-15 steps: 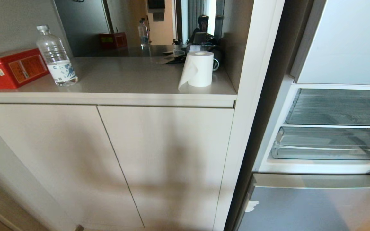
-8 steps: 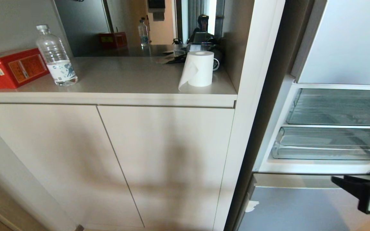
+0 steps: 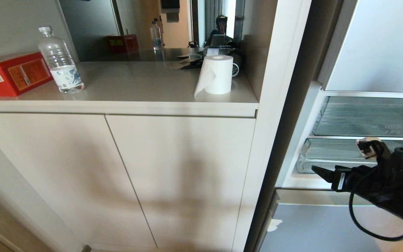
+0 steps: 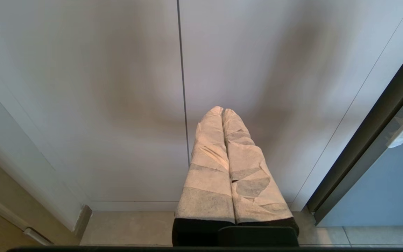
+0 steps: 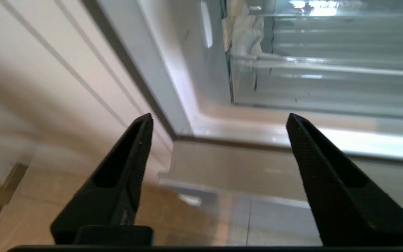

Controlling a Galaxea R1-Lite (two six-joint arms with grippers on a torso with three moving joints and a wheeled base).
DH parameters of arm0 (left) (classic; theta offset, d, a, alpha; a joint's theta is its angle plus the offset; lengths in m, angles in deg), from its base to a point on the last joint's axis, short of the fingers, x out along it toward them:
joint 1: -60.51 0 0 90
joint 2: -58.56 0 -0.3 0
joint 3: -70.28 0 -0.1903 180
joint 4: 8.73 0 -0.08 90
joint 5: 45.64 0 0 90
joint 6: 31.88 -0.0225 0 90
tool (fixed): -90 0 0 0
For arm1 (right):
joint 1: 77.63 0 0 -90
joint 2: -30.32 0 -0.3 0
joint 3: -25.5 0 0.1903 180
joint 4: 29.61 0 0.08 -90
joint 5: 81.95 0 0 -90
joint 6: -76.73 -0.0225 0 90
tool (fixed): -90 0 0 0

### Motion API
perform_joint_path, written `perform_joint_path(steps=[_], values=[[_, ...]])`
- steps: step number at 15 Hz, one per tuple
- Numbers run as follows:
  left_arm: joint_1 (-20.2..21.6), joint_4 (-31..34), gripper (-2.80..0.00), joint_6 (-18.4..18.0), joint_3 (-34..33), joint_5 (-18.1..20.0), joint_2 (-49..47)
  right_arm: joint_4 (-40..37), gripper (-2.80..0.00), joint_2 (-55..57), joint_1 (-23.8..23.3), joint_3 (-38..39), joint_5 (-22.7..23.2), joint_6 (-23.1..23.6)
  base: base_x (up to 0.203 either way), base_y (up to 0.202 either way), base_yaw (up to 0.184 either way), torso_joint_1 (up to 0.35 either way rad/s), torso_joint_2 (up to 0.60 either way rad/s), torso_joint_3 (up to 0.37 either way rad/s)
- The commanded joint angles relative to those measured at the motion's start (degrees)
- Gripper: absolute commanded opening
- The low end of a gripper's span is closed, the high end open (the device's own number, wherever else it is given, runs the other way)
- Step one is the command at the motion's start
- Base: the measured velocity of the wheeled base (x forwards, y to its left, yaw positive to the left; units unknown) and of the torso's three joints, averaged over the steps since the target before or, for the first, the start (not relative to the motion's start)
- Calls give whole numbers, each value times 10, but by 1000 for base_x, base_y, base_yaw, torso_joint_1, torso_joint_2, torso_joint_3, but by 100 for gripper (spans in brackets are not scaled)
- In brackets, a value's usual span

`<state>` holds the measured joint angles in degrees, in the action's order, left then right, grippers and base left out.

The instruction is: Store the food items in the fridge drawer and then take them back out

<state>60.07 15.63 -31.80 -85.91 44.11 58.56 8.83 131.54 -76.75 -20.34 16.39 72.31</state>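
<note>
- A red box [image 3: 12,73] is sitting at the far left of the tabletop [image 3: 135,84], with a clear water bottle [image 3: 60,61] standing just beside it.
- A white paper roll [image 3: 217,74] is standing upright near the tabletop's right end.
- My left claw [image 4: 222,111] is hanging low in front of the pale cupboard doors [image 4: 117,87], its two wrapped fingers [image 4: 208,164] pressed together and holding nothing.
- The fridge [image 3: 373,49] is standing open to the right of the cupboard, and the clear fridge drawer [image 3: 331,154] is sitting low inside it, beneath a glass shelf [image 3: 369,117].
- I am seeing no food in the drawer or anywhere else.
- My right claw [image 5: 219,122] is hovering in front of the drawer's left part, its black fingers [image 5: 128,164] spread wide apart and empty.
</note>
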Motion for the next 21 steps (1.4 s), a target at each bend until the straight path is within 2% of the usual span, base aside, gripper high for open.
perform_joint_path(steps=[1,3,5,13,21], values=[[0,0,-280,0,0,0,-1,86,0,100,0,-3,0,0,0,0,0,0,0,0],[0,0,-280,0,0,0,-1,177,0,157,1,-8,-1,1,0,0,0,0,0,0],[0,0,-280,0,0,0,-1,224,0,179,1,-12,-1,0,0,0,0,0,0,0],[0,0,-280,0,0,0,-1,242,0,176,2,-38,-40,5,0,0,0,0,0,0],[0,0,-280,0,0,0,-1,242,0,194,6,-68,-40,-2,0,0,0,0,0,0]])
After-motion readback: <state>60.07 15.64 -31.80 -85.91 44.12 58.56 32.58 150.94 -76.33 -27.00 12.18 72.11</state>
